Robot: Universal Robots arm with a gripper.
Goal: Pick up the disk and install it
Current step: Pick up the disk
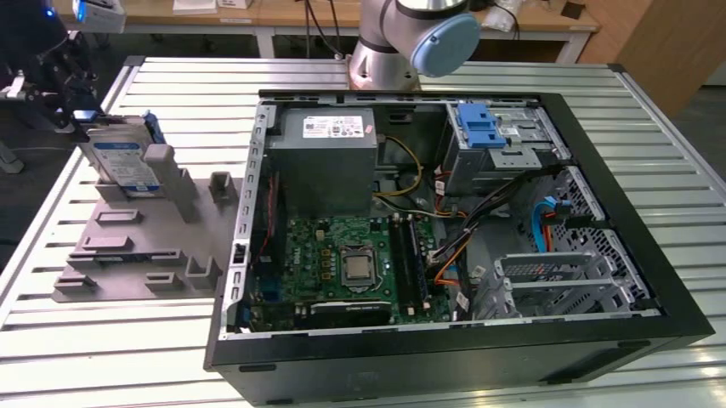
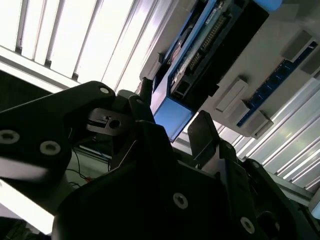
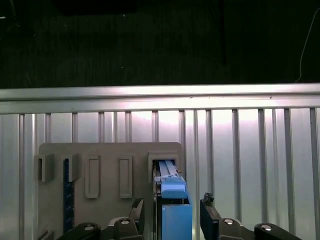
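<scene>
First wrist view: gripper [image 3: 172, 204] spread, fingers [image 3: 209, 212] on either side of the disk [image 3: 175, 222], small gaps, no contact as far as I can tell. Disk stands on edge in the grey holder [image 3: 105, 155], right between the jaws. Step: pre-grasp for pickup. My read: closing needs both fingers square on its sides, centred.
</scene>
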